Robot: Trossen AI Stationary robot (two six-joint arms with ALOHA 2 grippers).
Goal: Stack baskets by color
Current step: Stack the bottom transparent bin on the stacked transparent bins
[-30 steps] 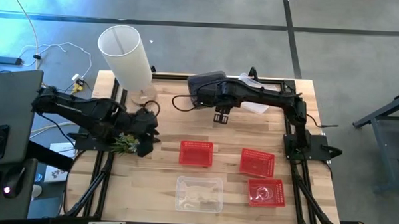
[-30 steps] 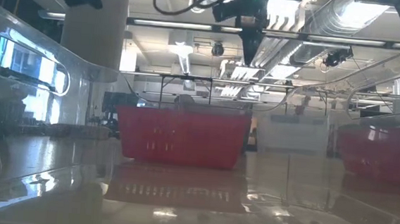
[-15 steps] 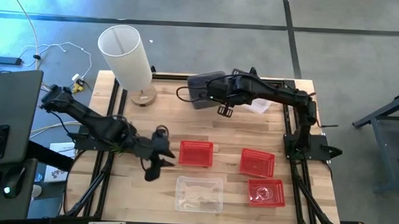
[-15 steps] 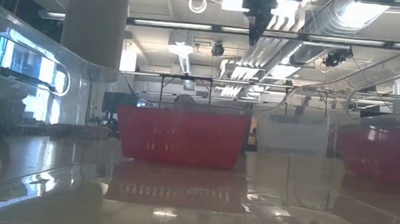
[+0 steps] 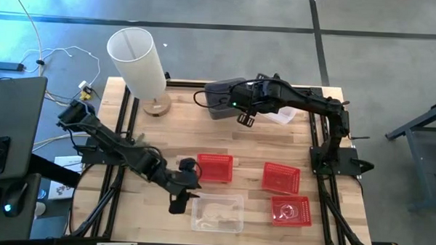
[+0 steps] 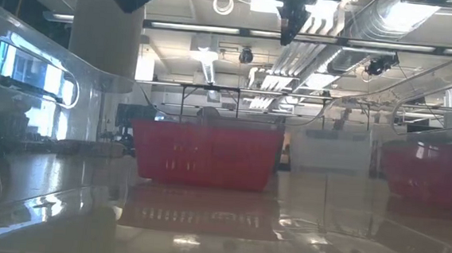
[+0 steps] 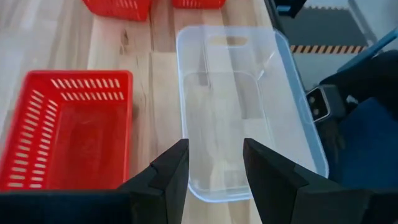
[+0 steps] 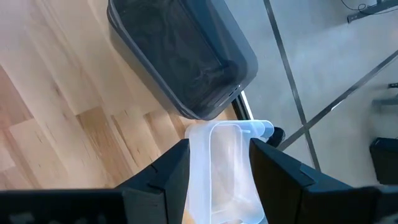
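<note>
My left gripper (image 5: pixel 182 200) hangs open just above the left end of a clear basket (image 7: pixel 249 112), which stands near the table's front edge (image 5: pixel 217 212). A red mesh basket (image 7: pixel 68 130) stands just beyond it. Two more red baskets (image 5: pixel 281 178) (image 5: pixel 290 210) stand at the right. At the far side my right gripper (image 5: pixel 245 120) is open and high over the table, touching nothing. Beyond it, in the right wrist view, are a dark grey basket (image 8: pixel 180 56) and another clear basket (image 8: pixel 227 168).
A tall white cylindrical lamp (image 5: pixel 136 58) stands at the far left corner. The dark grey basket (image 5: pixel 222 97) reaches past the table's far edge. Bare wood lies between the far baskets and the red ones, and at the near left.
My left gripper has swept from the table's left side toward the right and the near edge, sinking and rolling, and now hangs at the near clear basket. My right gripper has risen a little. No basket has moved.
</note>
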